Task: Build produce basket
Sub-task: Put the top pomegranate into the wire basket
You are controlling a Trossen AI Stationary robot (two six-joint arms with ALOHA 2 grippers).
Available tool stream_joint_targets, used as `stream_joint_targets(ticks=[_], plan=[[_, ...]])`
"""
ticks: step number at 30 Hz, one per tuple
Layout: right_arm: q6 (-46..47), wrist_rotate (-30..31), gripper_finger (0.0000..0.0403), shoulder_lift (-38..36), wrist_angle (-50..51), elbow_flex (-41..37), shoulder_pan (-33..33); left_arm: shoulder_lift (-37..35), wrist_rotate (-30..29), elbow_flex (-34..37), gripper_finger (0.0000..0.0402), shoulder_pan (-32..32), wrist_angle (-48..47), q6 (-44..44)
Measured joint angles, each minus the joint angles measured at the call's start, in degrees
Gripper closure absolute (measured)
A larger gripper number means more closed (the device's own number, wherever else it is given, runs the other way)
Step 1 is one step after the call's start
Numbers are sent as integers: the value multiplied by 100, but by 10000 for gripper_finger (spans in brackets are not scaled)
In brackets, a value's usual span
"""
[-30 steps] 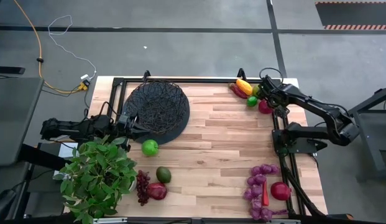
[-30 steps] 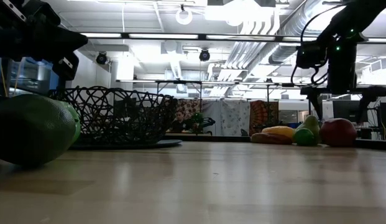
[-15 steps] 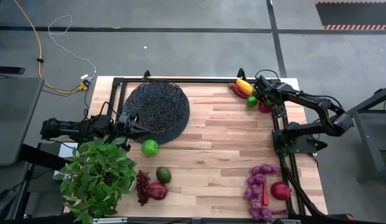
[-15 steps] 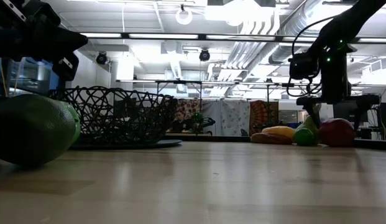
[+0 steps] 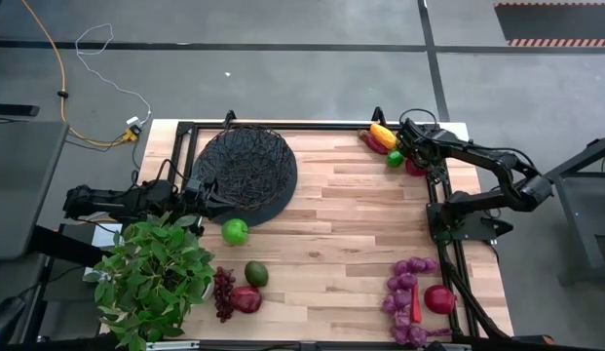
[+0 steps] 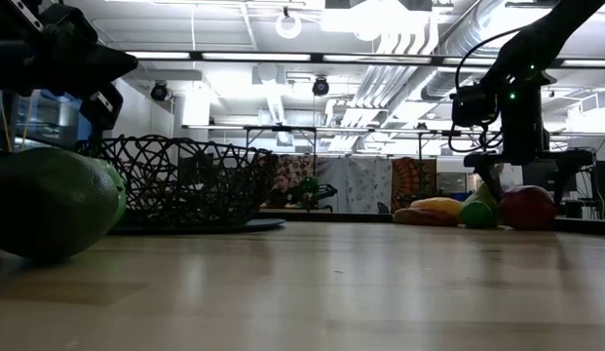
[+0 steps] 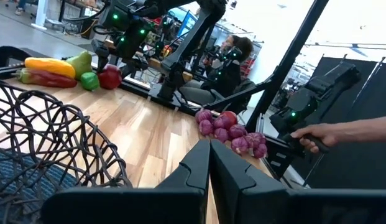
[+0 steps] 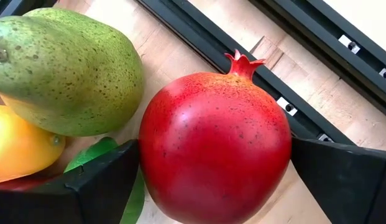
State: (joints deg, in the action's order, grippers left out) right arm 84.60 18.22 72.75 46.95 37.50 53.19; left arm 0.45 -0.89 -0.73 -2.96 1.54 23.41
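The black wire basket [image 5: 245, 168] stands at the table's far left. My left gripper [image 5: 205, 192] waits shut beside its near-left rim; the left wrist view shows its fingers [image 7: 209, 163] together. At the far right corner lie a yellow pepper [image 5: 382, 135], a red chili [image 5: 372, 144], a green fruit [image 5: 395, 158] and a red pomegranate [image 8: 214, 143]. My right gripper [image 8: 214, 171] points steeply down, open, one finger on each side of the pomegranate. The pomegranate rests on the table beside a green pear [image 8: 68, 68]. My right gripper comes at the red pomegranate from above, with one finger [image 8: 102, 180] at one flank and the other finger [image 8: 342, 180] at the opposite flank. I cannot tell whether the fingers touch it. The pomegranate sits on the table.
A potted plant [image 5: 154, 278] fills the near left corner. A green apple [image 5: 235, 231], an avocado [image 5: 255, 273], dark grapes [image 5: 224, 292], purple onions [image 5: 404, 288] and another pomegranate [image 5: 439, 298] lie on the near half. A black frame rail [image 5: 440, 229] runs along the right edge.
My right gripper has sunk toward the pomegranate and shifted a little toward the table's left, then held still, staying open. Nothing else has moved.
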Motion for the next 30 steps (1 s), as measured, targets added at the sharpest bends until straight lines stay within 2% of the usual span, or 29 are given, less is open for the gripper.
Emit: stream_joint_targets(ticks=[5,10,17,23,30], plan=[[-26,-23,40,0,27,0,0,1,-11,0,401,0,0,783],[-114,-85,61,-4,65,0,0,1,-96,0,401,0,0,794],[-407,-199,66,-140,135,-22,-114,1,-107,0,401,0,0,810],[-915,-161,66,-781,172,-37,-401,1,-114,0,401,2,22,810],[-1840,-34,67,-2127,-92,-34,-1234,2,-386,0,401,0,503,803]])
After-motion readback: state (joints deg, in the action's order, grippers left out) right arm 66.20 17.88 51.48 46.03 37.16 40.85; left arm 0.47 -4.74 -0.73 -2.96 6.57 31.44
